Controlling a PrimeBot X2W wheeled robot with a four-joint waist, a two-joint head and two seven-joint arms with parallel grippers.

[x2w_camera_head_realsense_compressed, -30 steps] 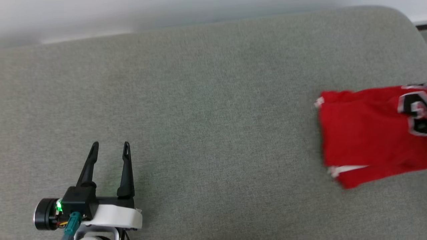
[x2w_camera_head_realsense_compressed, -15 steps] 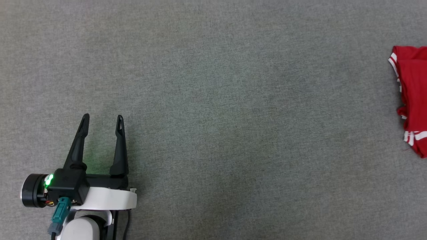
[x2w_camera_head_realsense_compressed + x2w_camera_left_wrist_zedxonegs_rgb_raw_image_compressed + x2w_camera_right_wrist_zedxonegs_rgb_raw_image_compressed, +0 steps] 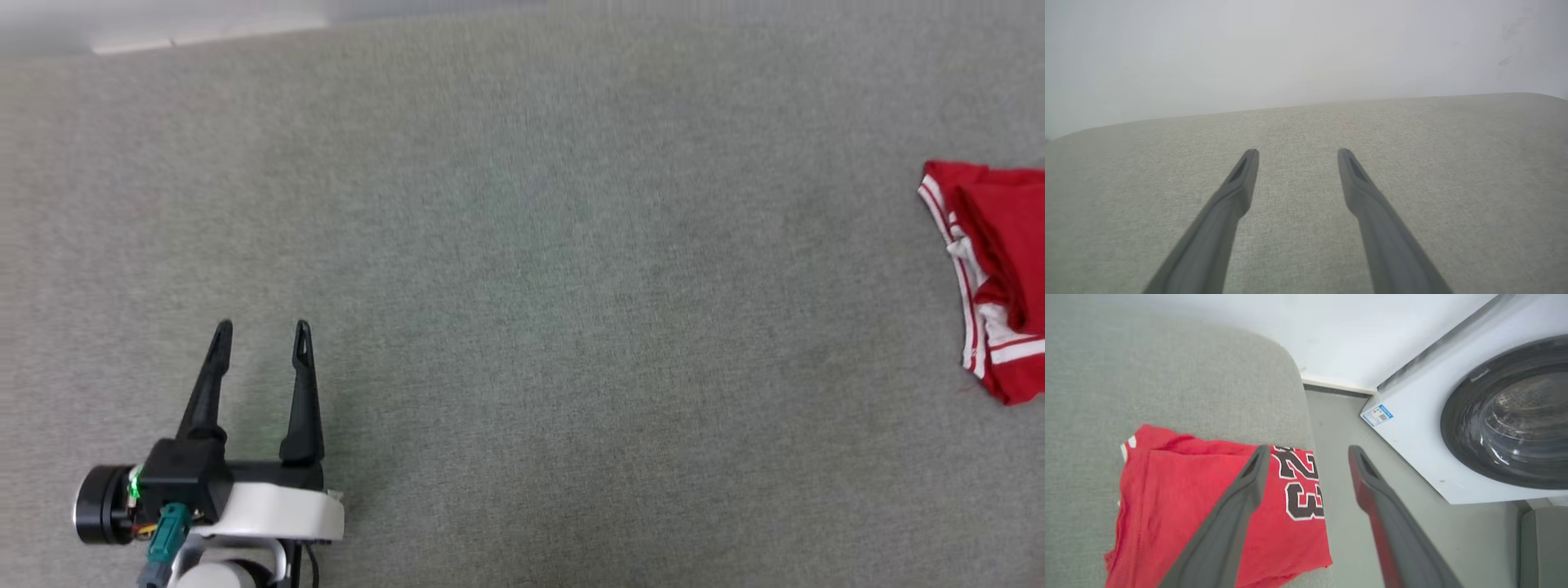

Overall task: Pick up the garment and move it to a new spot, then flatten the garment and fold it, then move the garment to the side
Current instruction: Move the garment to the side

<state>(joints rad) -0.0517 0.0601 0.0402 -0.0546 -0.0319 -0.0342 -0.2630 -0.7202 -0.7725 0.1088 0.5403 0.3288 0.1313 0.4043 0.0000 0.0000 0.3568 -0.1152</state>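
Left gripper (image 3: 262, 327) at lower left of the head view, jaws wide, nothing between them, over bare grey cushion (image 3: 571, 286). Garment (image 3: 1000, 245) lies bunched at the right edge, mid-height, well apart from it. Right wrist view: right gripper (image 3: 1308, 451) spread wide, empty, above the garment's "23" near the cushion's edge. Washing machine (image 3: 1506, 412) at upper right.

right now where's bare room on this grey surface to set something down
The grey cushion lies bare from the open left end effector across to the garment, and up to its far edge. It is crowded at the right edge, where the garment lies by the right end effector.
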